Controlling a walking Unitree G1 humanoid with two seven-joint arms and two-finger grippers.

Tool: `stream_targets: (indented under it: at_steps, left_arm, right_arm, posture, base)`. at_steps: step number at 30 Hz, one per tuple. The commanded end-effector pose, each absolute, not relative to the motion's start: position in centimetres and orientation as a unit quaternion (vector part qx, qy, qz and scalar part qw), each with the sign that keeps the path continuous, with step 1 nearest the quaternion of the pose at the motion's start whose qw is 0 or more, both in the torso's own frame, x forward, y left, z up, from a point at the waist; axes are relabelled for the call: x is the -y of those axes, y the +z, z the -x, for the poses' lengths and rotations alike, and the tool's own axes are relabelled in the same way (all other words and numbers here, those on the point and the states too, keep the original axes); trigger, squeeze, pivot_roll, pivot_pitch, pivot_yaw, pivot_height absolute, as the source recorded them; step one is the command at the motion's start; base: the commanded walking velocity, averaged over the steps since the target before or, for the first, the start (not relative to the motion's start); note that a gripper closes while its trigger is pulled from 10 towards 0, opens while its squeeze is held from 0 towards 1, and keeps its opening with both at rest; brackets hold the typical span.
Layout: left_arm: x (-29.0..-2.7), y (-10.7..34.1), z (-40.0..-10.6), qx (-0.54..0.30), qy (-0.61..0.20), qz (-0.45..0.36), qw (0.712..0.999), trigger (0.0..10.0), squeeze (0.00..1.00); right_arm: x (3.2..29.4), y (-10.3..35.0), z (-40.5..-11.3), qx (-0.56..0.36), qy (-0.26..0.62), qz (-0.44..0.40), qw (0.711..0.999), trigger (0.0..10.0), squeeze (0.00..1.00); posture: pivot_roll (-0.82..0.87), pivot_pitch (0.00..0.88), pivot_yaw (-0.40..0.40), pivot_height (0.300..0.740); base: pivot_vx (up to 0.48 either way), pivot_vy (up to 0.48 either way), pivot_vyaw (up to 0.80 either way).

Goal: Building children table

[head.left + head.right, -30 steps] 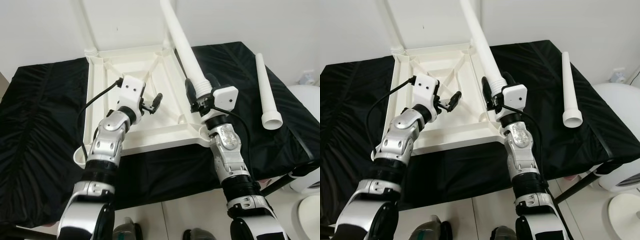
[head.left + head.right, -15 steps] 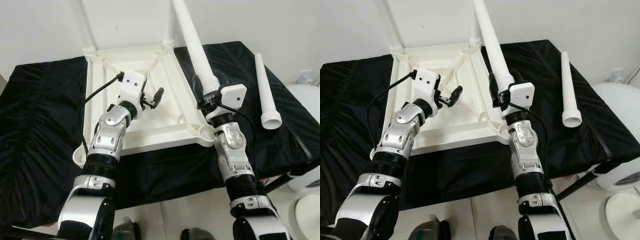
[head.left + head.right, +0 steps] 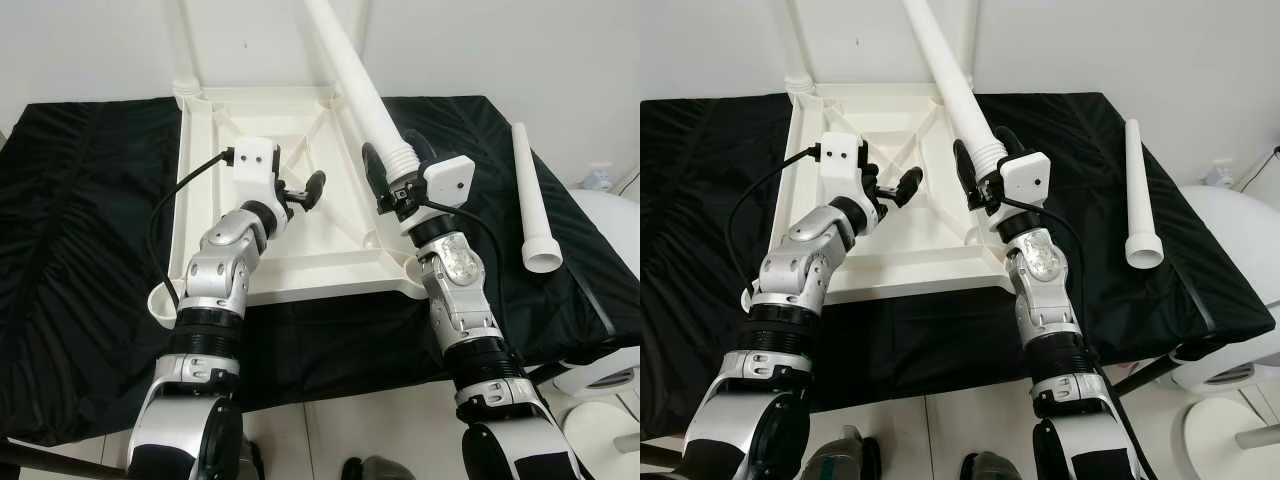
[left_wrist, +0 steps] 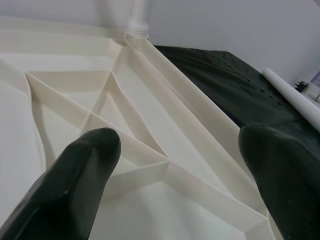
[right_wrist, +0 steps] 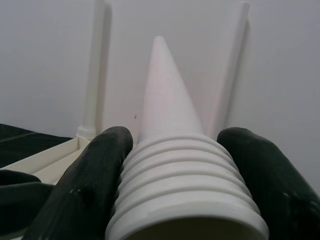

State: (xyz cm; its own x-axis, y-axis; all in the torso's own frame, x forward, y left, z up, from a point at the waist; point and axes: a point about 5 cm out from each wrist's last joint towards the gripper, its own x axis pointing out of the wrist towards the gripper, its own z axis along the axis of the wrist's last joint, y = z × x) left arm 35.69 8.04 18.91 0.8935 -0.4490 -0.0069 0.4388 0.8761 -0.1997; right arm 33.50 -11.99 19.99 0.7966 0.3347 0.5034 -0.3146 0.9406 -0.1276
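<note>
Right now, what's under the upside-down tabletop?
The white tabletop lies ribs-up on a black cloth covering the work surface. Whatever is beneath the cloth is hidden. The right gripper holds a leg above its right side.

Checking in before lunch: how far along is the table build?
Two white legs stand screwed into the far corners of the upturned white plastic tabletop. The right gripper holds a third white leg; the near sockets remain unfilled. A fourth white leg lies on the black cloth.

One tabletop (image 3: pixel 300 245), four legs (image 3: pixel 530 190), two arms (image 3: pixel 225 290)
</note>
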Motion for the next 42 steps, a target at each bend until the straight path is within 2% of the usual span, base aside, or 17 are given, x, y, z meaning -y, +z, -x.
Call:
stream_targets:
  at_steps: [1,5,7,8,10,13,18,22,23,25,30,36,42]
  left_arm:
    - [-6.9,19.5,-35.3,-0.028,-0.295,0.092,0.951,10.0,0.0]
    - [-6.6,19.7,-35.1,-0.038,-0.314,0.091,0.944,10.0,0.0]
    - [-6.2,20.8,-34.4,-0.046,-0.379,0.137,0.914,10.0,0.0]
    - [-6.2,20.8,-34.4,-0.046,-0.379,0.137,0.914,10.0,0.0]
    - [-6.3,21.6,-34.0,-0.041,-0.421,0.146,0.894,10.0,0.0]
    - [-6.7,22.0,-33.9,-0.036,-0.438,0.14,0.887,10.0,0.0]
    - [-8.4,22.8,-34.4,-0.031,-0.441,0.122,0.889,10.0,0.0]
    - [-9.2,23.0,-34.9,-0.04,-0.432,0.141,0.89,10.0,0.0]
    - [-9.5,23.0,-35.2,-0.053,-0.423,0.168,0.889,10.0,0.0]
    - [-9.5,23.0,-35.2,-0.053,-0.423,0.168,0.889,10.0,0.0]
    - [-9.5,23.6,-36.0,-0.074,-0.405,0.23,0.882,10.0,0.0]
    - [-9.2,25.4,-36.5,-0.063,-0.421,0.293,0.856,10.0,0.0]
    - [-9.1,26.5,-36.7,-0.049,-0.428,0.307,0.849,10.0,0.0]
  right_arm:
    - [11.9,20.1,-33.3,0.271,0.176,0.016,0.946,10.0,0.0]
    - [11.9,20.0,-33.3,0.27,0.178,0.015,0.946,10.0,0.0]
    - [11.7,19.8,-32.9,0.27,0.181,0.013,0.946,10.0,0.0]
    - [11.7,19.8,-32.9,0.27,0.181,0.013,0.946,10.0,0.0]
    - [11.7,19.8,-32.7,0.27,0.182,0.011,0.945,10.0,0.0]
    - [11.8,19.7,-32.7,0.27,0.181,0.012,0.946,10.0,0.0]
    - [12.1,19.8,-32.6,0.271,0.181,0.016,0.945,10.0,0.0]
    - [12.1,19.5,-32.5,0.269,0.189,0.028,0.944,10.0,0.0]
    - [11.9,19.1,-32.3,0.265,0.198,0.035,0.943,10.0,0.0]
    - [11.9,19.1,-32.3,0.265,0.198,0.035,0.943,10.0,0.0]
    - [10.8,18.3,-31.7,0.255,0.234,0.05,0.937,10.0,0.0]
    - [10.1,17.8,-31.2,0.248,0.257,0.059,0.932,10.0,0.0]
    - [9.9,17.7,-31.0,0.247,0.261,0.06,0.931,10.0,0.0]
  posture:
    - [0.03,0.031,-0.047,0.74]
    - [0.03,0.033,-0.044,0.74]
    - [0.02,0.04,-0.027,0.74]
    - [0.02,0.04,-0.027,0.74]
    - [0.01,0.04,-0.024,0.74]
    - [0.01,0.04,-0.021,0.74]
    - [0.01,0.037,-0.012,0.74]
    - [0.01,0.034,-0.01,0.74]
    - [0.01,0.033,-0.008,0.74]
    - [0.01,0.033,-0.008,0.74]
    - [0.01,0.031,-0.009,0.74]
    - [0.0,0.024,-0.004,0.74]
    - [0.0,0.019,0.001,0.74]
  base:
    - [0.0,0.0,0.0]
    - [0.0,0.0,0.0]
    - [0.0,0.0,0.0]
    - [0.0,0.0,0.0]
    - [0.0,0.0,0.0]
    - [0.0,0.0,0.0]
    - [0.0,0.0,0.0]
    - [0.0,0.0,0.0]
    - [0.0,0.0,0.0]
    - [0.0,0.0,0.0]
    - [0.0,0.0,0.0]
    - [0.0,0.0,0.0]
    - [0.0,0.0,0.0]
